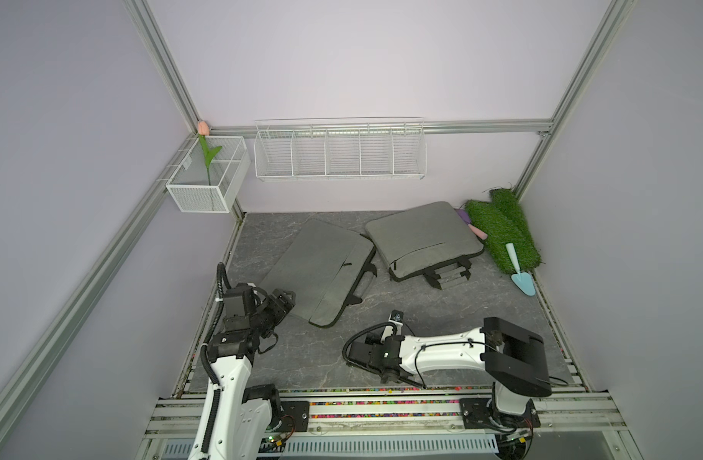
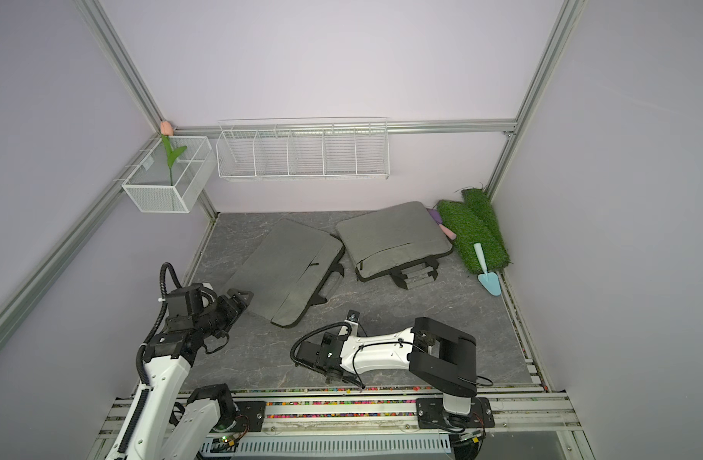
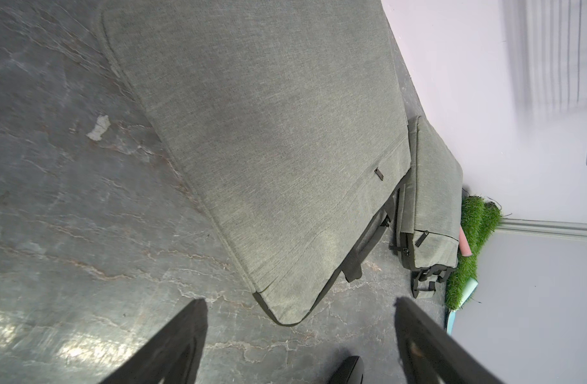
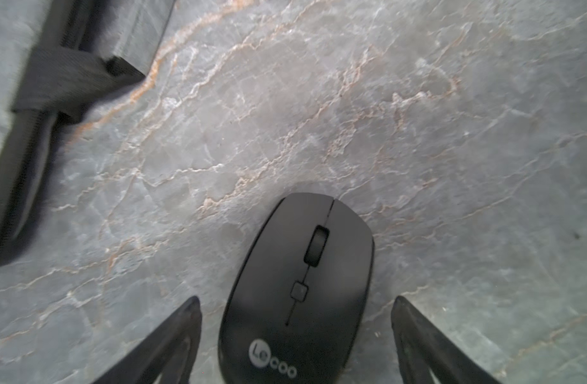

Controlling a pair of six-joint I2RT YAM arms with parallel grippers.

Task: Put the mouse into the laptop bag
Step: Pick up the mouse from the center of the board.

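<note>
On the marbled tabletop [image 4: 418, 116], the mouse [image 4: 298, 292] is framed at lower centre by the spread jaws of the right gripper [image 4: 296, 299]; the left gripper [image 3: 299, 302] is seen open beside the laptop bag [image 3: 268, 149].

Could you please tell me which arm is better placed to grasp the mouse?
Right. The right pincer, open, is lined up on the mouse, one finger either side, not touching. The left pincer, also open, faces a corner of the nearer laptop bag instead.

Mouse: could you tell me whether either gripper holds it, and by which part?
Nothing is held; the mouse lies untouched between the right gripper's open jaws.
</note>
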